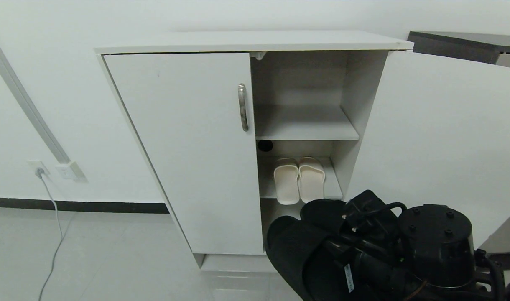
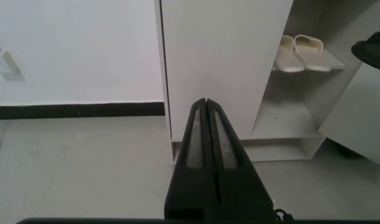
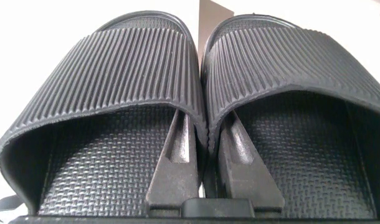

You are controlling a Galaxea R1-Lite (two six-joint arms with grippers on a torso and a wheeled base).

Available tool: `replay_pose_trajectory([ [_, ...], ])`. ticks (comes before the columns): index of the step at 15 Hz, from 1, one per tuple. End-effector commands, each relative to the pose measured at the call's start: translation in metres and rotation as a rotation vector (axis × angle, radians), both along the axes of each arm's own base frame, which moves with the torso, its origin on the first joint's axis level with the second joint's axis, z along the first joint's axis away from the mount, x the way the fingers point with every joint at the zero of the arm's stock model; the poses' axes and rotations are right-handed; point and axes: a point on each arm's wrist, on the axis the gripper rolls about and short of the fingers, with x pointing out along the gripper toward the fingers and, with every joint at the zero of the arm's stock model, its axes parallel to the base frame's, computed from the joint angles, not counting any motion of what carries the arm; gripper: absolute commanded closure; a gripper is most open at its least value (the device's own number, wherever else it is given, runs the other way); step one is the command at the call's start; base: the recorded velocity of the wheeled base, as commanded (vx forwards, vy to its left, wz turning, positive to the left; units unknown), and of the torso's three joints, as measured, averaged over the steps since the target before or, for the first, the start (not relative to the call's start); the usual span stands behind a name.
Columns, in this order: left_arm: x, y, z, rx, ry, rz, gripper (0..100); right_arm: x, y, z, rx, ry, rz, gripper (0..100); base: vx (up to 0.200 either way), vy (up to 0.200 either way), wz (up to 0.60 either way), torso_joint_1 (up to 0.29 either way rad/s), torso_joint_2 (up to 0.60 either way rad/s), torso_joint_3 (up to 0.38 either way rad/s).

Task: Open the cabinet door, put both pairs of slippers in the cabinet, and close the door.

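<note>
Two pairs of slippers: white slippers (image 1: 299, 179) in the cabinet, black slippers (image 1: 297, 251) in the right gripper.
Cabinet (image 1: 251, 41): white, against the wall, standing on the pale floor (image 1: 92, 251).
Left door (image 1: 188, 150): closed, with a metal handle (image 1: 243, 107) upright near its inner edge.
Right door (image 1: 439, 142): open wide, swung out to the robot's right.
White slippers, place: side by side and touching on the second shelf down, heels toward the opening, below the upper shelf (image 1: 305, 123).
Bottom compartment (image 2: 283, 118): under the white pair's shelf.
Right gripper (image 3: 207, 124): clamped on the black pair, one finger inside each slipper, pinching the two inner side walls together.
Black slippers, place: held side by side off the floor, in front of the lower part of the open half, below and nearer than the white pair, not on any shelf.
Left gripper (image 2: 205, 106): fingers pressed together with nothing between them, above the floor and pointing at the closed left door.
Wall socket (image 1: 38, 168): left of the cabinet, with a cable (image 1: 54, 234) hanging to the floor.
</note>
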Motion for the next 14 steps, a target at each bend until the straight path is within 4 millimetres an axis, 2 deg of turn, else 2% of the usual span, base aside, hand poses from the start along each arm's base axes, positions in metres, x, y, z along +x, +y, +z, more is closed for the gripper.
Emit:
replay_pose_trajectory([
  [1, 0.000, 0.000, 0.000, 0.000, 0.001, 0.000, 100, 0.000, 0.000, -0.001, -0.003, 0.003, 0.001, 100, 0.000, 0.000, 0.00, 0.000, 0.00, 0.000],
  [11, 0.000, 0.000, 0.000, 0.000, 0.001, 0.000, 100, 0.003, 0.007, -0.011, 0.020, -0.021, 0.004, 100, 0.000, 0.000, 0.00, 0.000, 0.00, 0.000],
  [13, 0.000, 0.000, 0.000, 0.000, 0.001, 0.000, 100, 0.001, 0.006, -0.013, 0.010, -0.019, 0.011, 100, 0.000, 0.000, -0.60, 0.000, 0.01, 0.000],
  [14, 0.000, 0.000, 0.000, 0.000, 0.001, 0.000, 100, 0.001, 0.006, -0.013, 0.005, -0.022, 0.013, 100, 0.000, 0.000, 0.00, 0.000, 0.00, 0.000],
])
